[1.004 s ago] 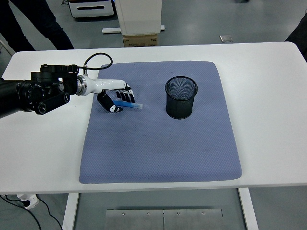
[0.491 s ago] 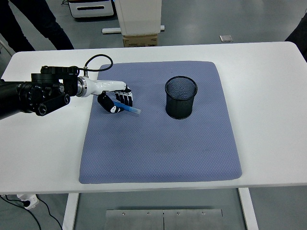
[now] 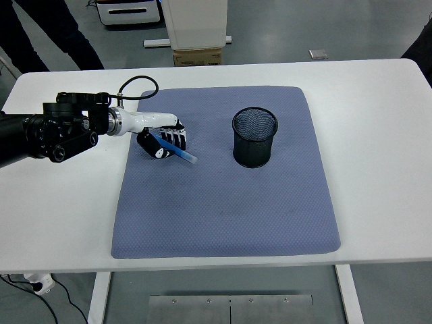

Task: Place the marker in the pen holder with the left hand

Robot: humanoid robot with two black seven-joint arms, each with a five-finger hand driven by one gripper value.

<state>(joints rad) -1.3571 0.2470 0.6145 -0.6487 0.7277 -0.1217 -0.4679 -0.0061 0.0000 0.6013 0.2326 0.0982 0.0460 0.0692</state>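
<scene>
My left hand [image 3: 164, 141] reaches in from the left edge over the upper left part of the blue-grey mat [image 3: 223, 202]. Its fingers are curled around a blue marker [image 3: 179, 152], which slants down and to the right out of the hand. A black mesh pen holder [image 3: 255, 137] stands upright on the mat, roughly a hand's width to the right of the marker's tip. The right hand is out of the picture.
The mat covers the middle of the white table [image 3: 378, 135]. A person's dark legs [image 3: 54, 34] stand beyond the far left corner. A cardboard box [image 3: 198, 57] and a white stand lie behind the far edge.
The marker has swung in the hand from lying nearly level to slanting downward to the right. The hand has shifted slightly left and stays closed on it.
</scene>
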